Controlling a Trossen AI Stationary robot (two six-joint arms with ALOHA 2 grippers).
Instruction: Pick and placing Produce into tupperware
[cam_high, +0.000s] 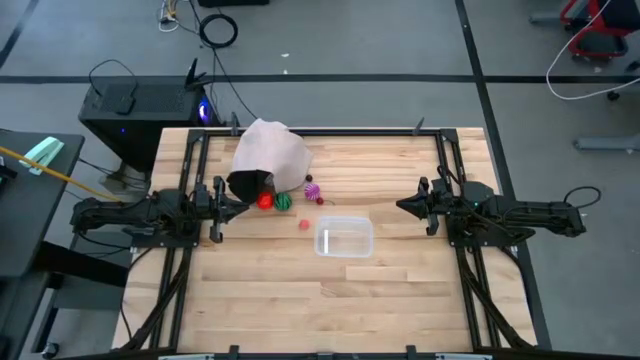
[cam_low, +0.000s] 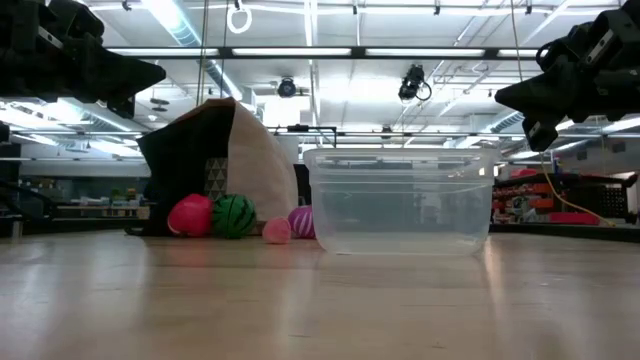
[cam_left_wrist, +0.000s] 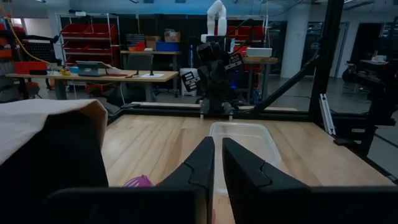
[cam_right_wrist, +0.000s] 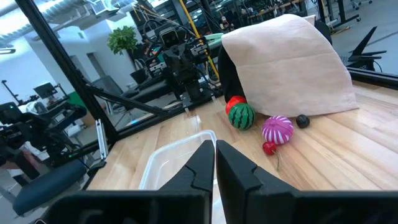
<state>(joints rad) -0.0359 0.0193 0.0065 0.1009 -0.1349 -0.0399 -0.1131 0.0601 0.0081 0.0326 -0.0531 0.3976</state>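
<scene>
The clear tub (cam_high: 345, 238) stands at mid-table, empty; it also shows in the low view (cam_low: 400, 200). Left of it and farther back, a red ball (cam_high: 264, 201) and a green striped ball (cam_high: 283, 202) lie at the mouth of the pale bag (cam_high: 270, 152). A magenta striped ball (cam_right_wrist: 277, 129), a small dark ball (cam_right_wrist: 302, 121) and a small red cherry (cam_right_wrist: 268, 147) lie beside the bag. A small pink-red piece (cam_high: 303, 224) lies near the tub's left end. My left gripper (cam_high: 240, 207) is slightly open and empty above the table, by the bag's mouth. My right gripper (cam_high: 402, 206) is shut and empty, right of the tub.
The bag lies on its side, its dark opening (cam_high: 248, 183) facing the table's near-left. Black frame rails (cam_high: 455, 170) run along the table's left, right and far sides. Bare wood (cam_high: 340, 300) lies between the tub and the near edge.
</scene>
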